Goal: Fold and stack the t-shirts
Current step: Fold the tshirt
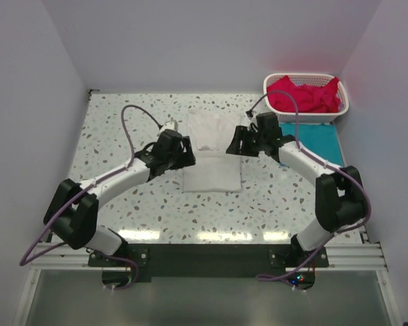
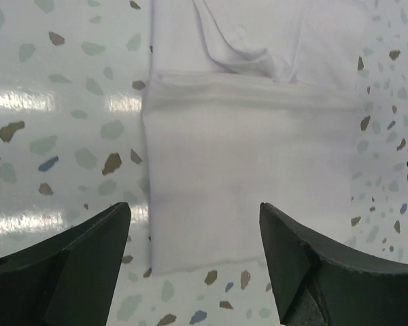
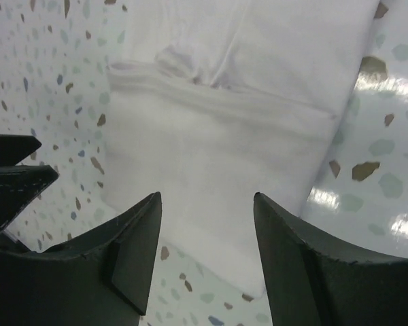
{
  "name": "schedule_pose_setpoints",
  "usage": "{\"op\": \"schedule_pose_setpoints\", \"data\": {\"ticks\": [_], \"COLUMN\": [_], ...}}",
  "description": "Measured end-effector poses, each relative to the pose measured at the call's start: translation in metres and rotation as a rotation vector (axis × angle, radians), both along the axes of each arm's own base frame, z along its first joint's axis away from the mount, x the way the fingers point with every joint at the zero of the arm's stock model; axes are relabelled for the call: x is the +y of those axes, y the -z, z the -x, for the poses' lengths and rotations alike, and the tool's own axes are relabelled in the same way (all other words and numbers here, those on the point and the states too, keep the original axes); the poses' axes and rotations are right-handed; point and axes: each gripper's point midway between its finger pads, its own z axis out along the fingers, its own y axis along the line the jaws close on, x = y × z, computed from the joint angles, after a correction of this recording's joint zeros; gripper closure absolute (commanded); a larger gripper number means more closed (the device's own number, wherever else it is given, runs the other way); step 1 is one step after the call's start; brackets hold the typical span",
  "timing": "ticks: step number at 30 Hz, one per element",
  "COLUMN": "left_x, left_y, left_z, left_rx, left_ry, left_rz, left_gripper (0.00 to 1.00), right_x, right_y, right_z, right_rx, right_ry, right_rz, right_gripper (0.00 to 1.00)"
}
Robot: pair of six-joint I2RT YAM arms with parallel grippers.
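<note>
Now, the basket [image 1: 313, 117] stands back and to the right of the white shirt [image 1: 211, 173] and holds a heap of red shirts [image 1: 306, 95] that fills it to the rim. The teal shirt [image 1: 316, 139] lies flat on the table [image 1: 122, 115] to the right of the white shirt, apart from it, with its far edge at the basket and the right arm crossing over part of it.

The white shirt lies at the middle of the table as a narrow folded strip. Its near part is a layer folded over, with a straight edge running across and some rumpled cloth just beyond that edge.

The left pincer [image 1: 189, 152] is at the white shirt's left edge, its fingers spread wide with nothing between them. The right pincer [image 1: 234, 142] is at the shirt's right edge, also spread and holding nothing. Each wrist view shows the folded near part through the gap. Whether any fingertip touches the cloth I cannot tell.
</note>
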Motion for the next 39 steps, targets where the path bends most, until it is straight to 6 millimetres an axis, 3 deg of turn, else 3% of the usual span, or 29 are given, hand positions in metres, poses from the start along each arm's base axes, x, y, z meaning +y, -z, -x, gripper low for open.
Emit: {"op": "schedule_pose_setpoints", "data": {"ticks": [3, 5, 10, 13, 23, 29, 39], "left_x": [-0.015, -0.020, 0.001, 0.007, 0.007, 0.006, 0.006], "left_y": [-0.008, 0.001, 0.037, 0.048, 0.058, 0.057, 0.057], "left_z": [0.030, 0.051, 0.086, 0.090, 0.091, 0.090, 0.091], "left_rx": [0.004, 0.038, 0.147, 0.179, 0.201, 0.198, 0.200], "left_ry": [0.060, 0.097, 0.099, 0.092, 0.091, 0.088, 0.082], "left_rz": [-0.050, -0.094, -0.219, -0.258, -0.276, -0.270, -0.262], "left_gripper": [0.16, 0.16, 0.19, 0.23, 0.28, 0.29, 0.28], "right_x": [0.007, 0.004, -0.021, -0.029, -0.022, -0.032, -0.035], "right_y": [-0.008, 0.001, 0.042, 0.054, 0.060, 0.091, 0.092], "right_z": [0.027, 0.050, 0.096, 0.112, 0.117, 0.127, 0.125], "right_rx": [-0.014, 0.021, 0.148, 0.199, 0.214, 0.281, 0.242], "right_ry": [-0.010, -0.010, 0.016, 0.021, 0.018, 0.016, 0.032], "right_rz": [0.101, 0.175, 0.350, 0.398, 0.400, 0.467, 0.530], "right_gripper": [0.39, 0.39, 0.47, 0.52, 0.60, 0.63, 0.69]}}
